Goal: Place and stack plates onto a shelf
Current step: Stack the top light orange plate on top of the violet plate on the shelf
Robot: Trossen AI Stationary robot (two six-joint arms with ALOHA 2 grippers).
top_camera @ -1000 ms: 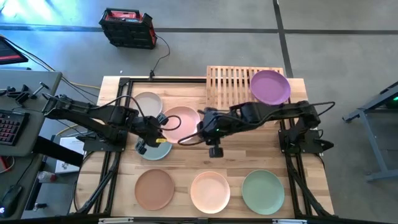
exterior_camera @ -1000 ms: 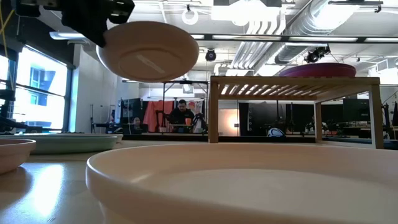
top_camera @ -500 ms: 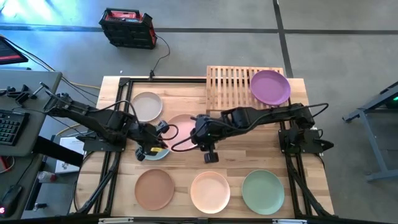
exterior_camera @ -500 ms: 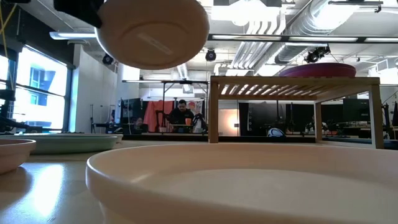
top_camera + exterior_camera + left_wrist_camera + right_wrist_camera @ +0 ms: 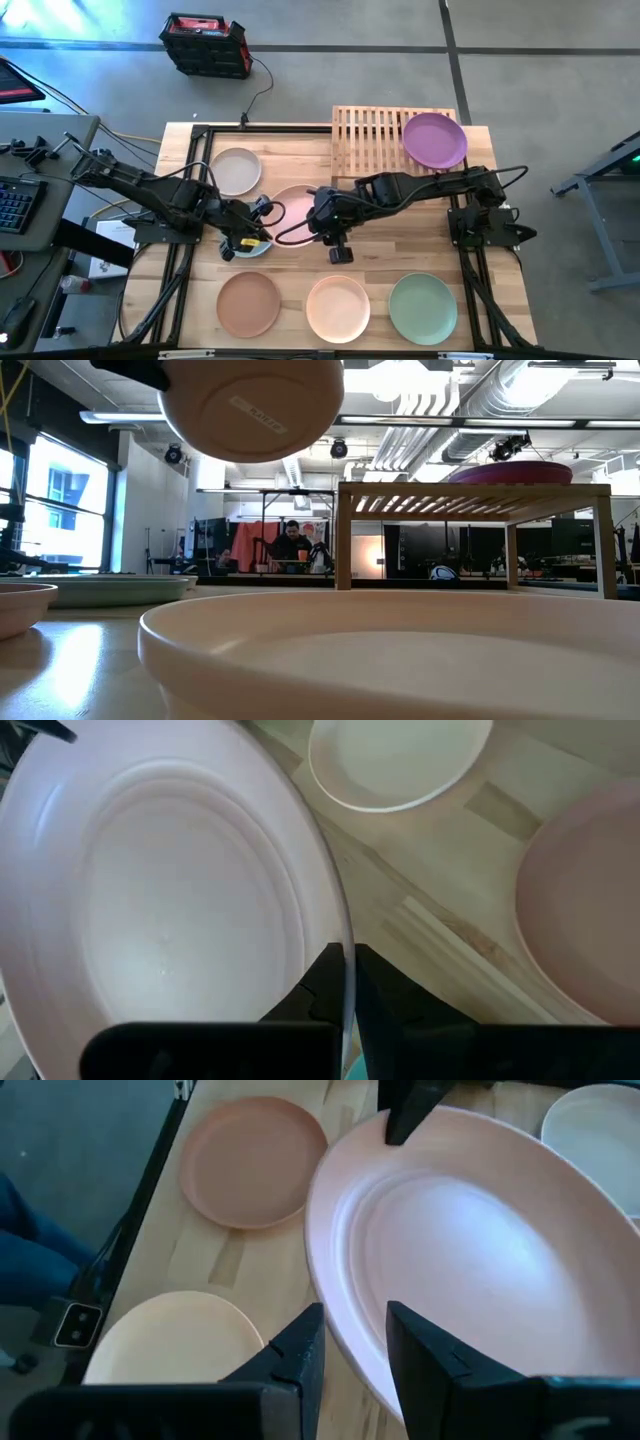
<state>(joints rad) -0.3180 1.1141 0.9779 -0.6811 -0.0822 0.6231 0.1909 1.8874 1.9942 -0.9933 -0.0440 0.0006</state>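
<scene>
Butcher-block table (image 5: 400,255) on a grey concrete floor, seen from the high view. Wooden slat shelf (image 5: 370,135) sits at the far edge with the purple plate (image 5: 434,139) on its right half. Pink plate (image 5: 292,203) is mid-table, held between both arms: left gripper (image 5: 262,213) at its left rim, right gripper (image 5: 318,212) at its right rim. Beige plate (image 5: 236,170) lies flat, far left. Light blue plate (image 5: 248,243) is mostly hidden under the left arm. Near edge row: tan plate (image 5: 248,304), cream plate (image 5: 338,307), green plate (image 5: 423,308).

Low view: pink plate (image 5: 250,405) is up in the air, tilted, underside showing, just left of the shelf (image 5: 475,495) and higher than its top. Purple plate (image 5: 522,472) rests on the shelf top. Cream plate (image 5: 390,655) fills the foreground. A person sits far back in the room.

Left wrist view: left gripper (image 5: 341,980) fingers nearly together, clamped on the pink plate (image 5: 170,910) rim. Cream plate (image 5: 398,760) and what is probably the tan plate (image 5: 585,910) lie on the table beyond.

Right wrist view: right gripper (image 5: 352,1342) fingers straddle the pink plate (image 5: 470,1250) rim with a narrow gap; contact looks likely but is hard to confirm. Tan plate (image 5: 252,1160) and cream plate (image 5: 175,1335) lie beyond.
</scene>
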